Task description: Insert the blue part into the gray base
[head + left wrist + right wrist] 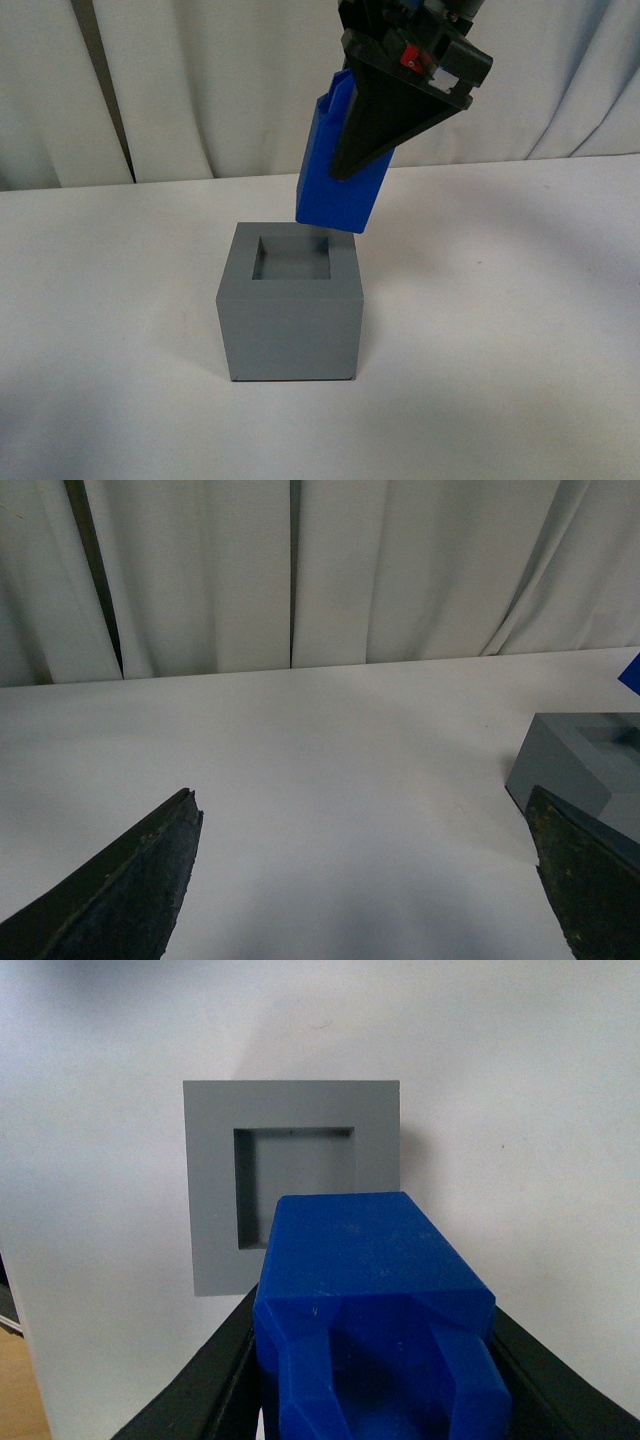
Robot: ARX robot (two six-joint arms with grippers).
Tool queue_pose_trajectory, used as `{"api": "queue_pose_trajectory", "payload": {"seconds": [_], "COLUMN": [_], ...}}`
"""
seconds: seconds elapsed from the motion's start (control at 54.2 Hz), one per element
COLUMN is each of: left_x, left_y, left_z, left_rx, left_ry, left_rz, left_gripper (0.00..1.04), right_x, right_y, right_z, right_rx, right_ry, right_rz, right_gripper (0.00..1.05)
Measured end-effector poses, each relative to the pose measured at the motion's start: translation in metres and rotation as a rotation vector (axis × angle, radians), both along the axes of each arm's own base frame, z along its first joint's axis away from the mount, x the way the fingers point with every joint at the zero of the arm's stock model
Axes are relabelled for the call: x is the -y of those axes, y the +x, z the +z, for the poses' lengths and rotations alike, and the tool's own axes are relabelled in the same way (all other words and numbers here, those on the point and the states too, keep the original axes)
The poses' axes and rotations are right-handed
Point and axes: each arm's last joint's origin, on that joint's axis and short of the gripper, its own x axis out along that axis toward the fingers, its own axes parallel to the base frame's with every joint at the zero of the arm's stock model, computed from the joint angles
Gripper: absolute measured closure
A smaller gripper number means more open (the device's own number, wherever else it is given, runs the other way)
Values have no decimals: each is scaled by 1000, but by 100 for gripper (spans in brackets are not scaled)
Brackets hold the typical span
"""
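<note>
**blue part hangs tilted over gray base, one correction short of insertion**

front view: your right gripper (345,165) is clamped on the blue part (335,190), holding it in the air just above the far rim of the gray base (290,320), apart from it. the part's long axis runs close to vertical but leans, with its upper end toward the robot's right and its flat lower end down and slightly left. that lower end sits behind and to the right of the recess (292,258), not over it. bring the part toward the robot and a touch left, stand it upright, and square its sides to the recess walls before you lower. then descend slowly, since a corner landing on the rim could push the base across the table (500,300).

left wrist view: your left gripper (362,800) is spread wide and holds nothing, low over the table beside the base (575,765). only a blue sliver (632,673) of the part shows at the picture's edge.

right wrist view: between the two fingers, the part (370,1260) points its plain end at the base (215,1180), with the shaped end nearest the wrist. it covers one corner of the recess (300,1175) and overlaps the rim, which in my judgement confirms the offset.
</note>
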Motion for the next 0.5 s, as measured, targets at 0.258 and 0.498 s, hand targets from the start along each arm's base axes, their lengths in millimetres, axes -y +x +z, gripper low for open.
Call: {"api": "queue_pose_trajectory", "payload": {"seconds": [0.258,0.498], "left_x": [0,0], "left_y": [0,0], "left_z": [0,0], "left_rx": [0,0], "left_ry": [0,0], "left_rz": [0,0], "left_gripper": [6,6], "right_x": [-18,-30], "right_y": [-5,-5], "right_z": [-8,-15], "right_rx": [-9,-2], "right_ry": [-19,-32], "right_rz": [22,28], "right_gripper": [57,57]}}
